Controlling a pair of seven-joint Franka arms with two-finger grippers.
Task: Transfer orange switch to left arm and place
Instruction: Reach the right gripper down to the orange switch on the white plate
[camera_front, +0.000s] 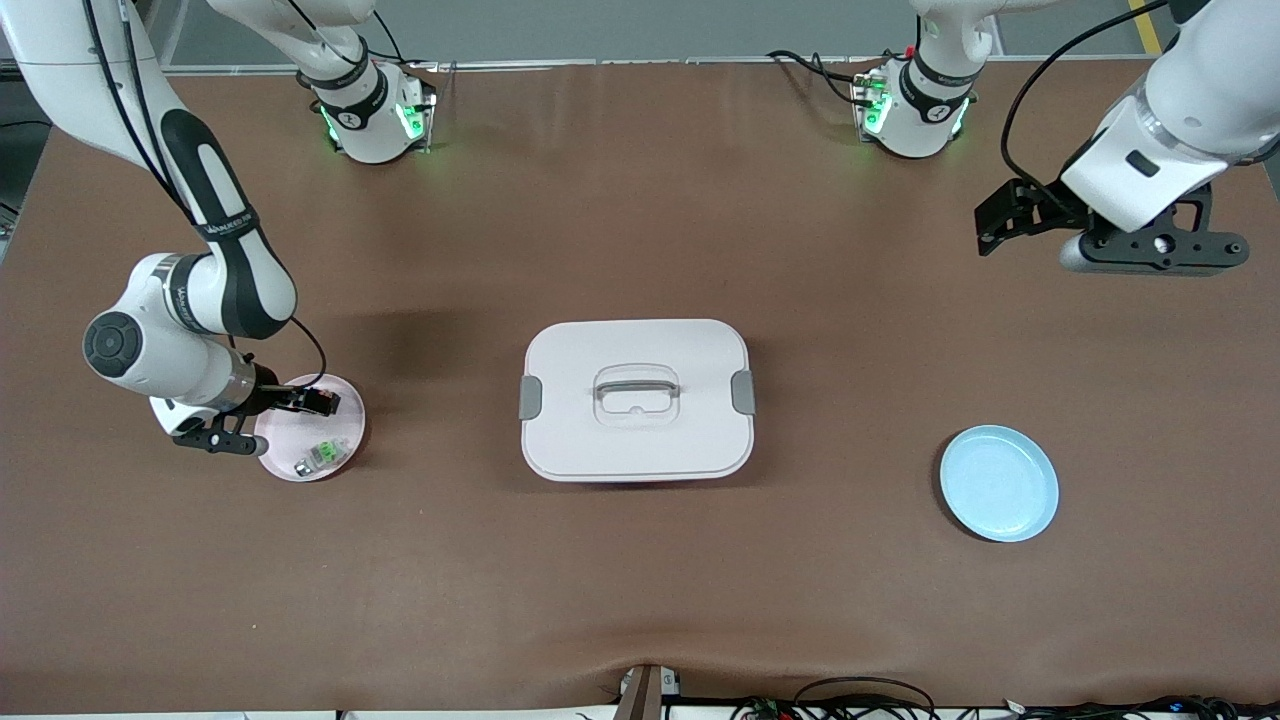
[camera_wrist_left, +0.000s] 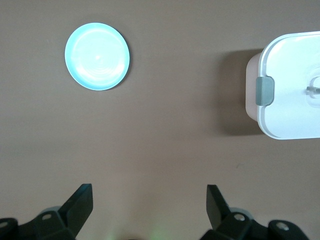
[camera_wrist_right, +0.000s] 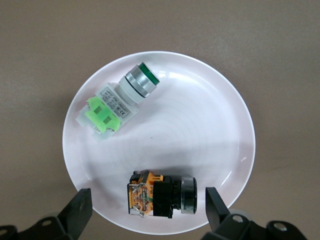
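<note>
The orange switch (camera_wrist_right: 160, 194), black with an orange face and a silvery end, lies on its side on the pink plate (camera_front: 290, 432) at the right arm's end of the table. My right gripper (camera_front: 322, 402) is low over the plate and open, with one finger on each side of the switch and not touching it. In the front view the gripper partly hides the switch. The white lidded box (camera_front: 636, 400) stands mid-table. My left gripper (camera_front: 1000, 228) is open and empty, up in the air over bare table at the left arm's end.
A green-and-white component (camera_front: 322, 455) lies on the same pink plate, nearer the front camera than the switch. A blue plate (camera_front: 998, 483) sits empty at the left arm's end and also shows in the left wrist view (camera_wrist_left: 97, 56), as does the box (camera_wrist_left: 290, 85).
</note>
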